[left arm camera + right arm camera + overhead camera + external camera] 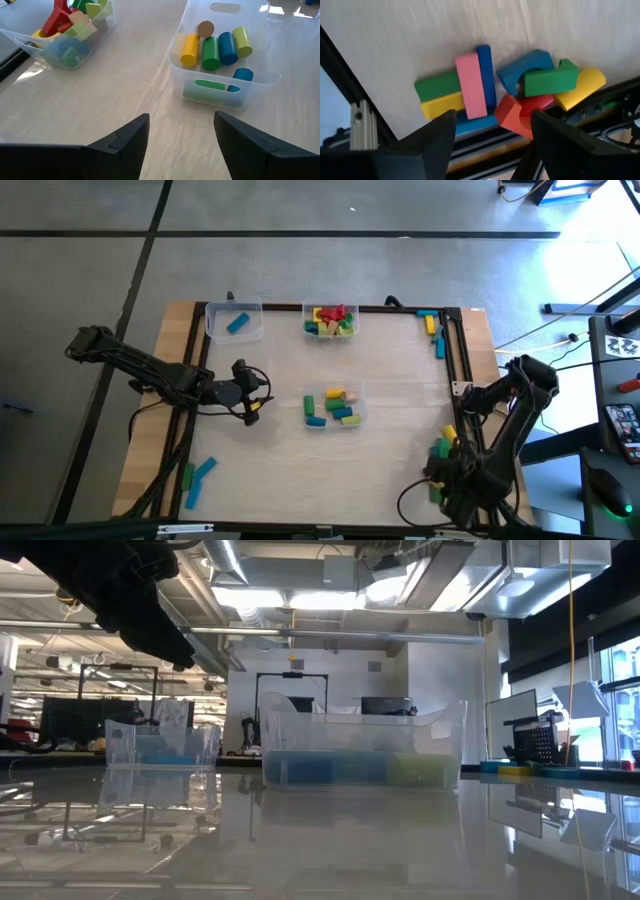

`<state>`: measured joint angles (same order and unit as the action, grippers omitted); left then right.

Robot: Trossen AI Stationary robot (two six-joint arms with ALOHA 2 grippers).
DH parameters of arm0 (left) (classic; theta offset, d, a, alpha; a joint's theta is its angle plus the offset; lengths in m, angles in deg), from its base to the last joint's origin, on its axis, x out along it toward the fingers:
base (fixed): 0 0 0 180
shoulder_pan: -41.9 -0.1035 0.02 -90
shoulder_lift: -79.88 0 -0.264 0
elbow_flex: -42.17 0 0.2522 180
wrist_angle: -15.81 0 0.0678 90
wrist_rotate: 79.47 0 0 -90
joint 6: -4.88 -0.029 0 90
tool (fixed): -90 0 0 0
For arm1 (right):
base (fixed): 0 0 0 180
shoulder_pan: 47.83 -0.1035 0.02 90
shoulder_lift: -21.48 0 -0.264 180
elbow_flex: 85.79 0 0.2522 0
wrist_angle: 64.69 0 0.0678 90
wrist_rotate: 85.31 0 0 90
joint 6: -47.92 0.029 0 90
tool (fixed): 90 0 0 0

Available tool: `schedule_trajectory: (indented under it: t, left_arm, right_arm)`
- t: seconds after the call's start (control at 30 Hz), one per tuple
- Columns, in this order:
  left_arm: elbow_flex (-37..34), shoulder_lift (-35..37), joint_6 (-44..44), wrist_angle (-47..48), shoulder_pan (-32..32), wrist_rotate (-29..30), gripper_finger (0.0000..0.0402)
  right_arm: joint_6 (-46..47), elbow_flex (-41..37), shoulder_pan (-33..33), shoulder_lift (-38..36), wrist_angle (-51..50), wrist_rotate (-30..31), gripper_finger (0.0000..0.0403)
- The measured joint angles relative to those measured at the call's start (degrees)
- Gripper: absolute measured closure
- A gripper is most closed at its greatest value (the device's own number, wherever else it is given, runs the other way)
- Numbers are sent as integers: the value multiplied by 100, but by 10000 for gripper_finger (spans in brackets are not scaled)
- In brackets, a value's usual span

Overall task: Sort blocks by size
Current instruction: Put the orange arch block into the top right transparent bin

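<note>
A pile of blocks [510,95] lies by the table's near right edge: a pink bar [470,86] across green, yellow and blue bars, beside a blue arch, a green block, a yellow cylinder and a red piece. My right gripper [492,135] hangs open above this pile [443,448], pointing down and touching nothing. My left gripper [181,135] is open over bare table at the left [250,395], facing the middle tub of cylinders [220,45]. More blocks lie at the near left [197,475] and the far right [435,330].
Three clear tubs stand on the table: one at the far left [233,322] with a blue block, one at the far middle [331,320] with mixed shapes, and one in the middle [333,407]. A black frame rail [455,360] runs along the right edge.
</note>
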<state>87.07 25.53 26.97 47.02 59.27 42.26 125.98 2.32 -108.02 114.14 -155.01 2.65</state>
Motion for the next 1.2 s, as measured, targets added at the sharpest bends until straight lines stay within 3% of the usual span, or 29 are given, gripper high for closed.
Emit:
schedule_trajectory:
  t: [0.3,0.83,0.97,1.2]
  left_arm:
    - [0,0,0,0,-1,2,183]
    - [0,0,1,-6,1,1,183]
    - [0,0,0,-7,-1,2,183]
    - [0,0,0,-7,0,2,183]
  right_arm:
    - [165,-462,-448,66,95,-217,150]
    - [-656,-1655,-660,69,786,-509,153]
    - [-660,-1804,-656,62,1079,-511,188]
    - [-650,-1839,-656,62,1127,-513,307]
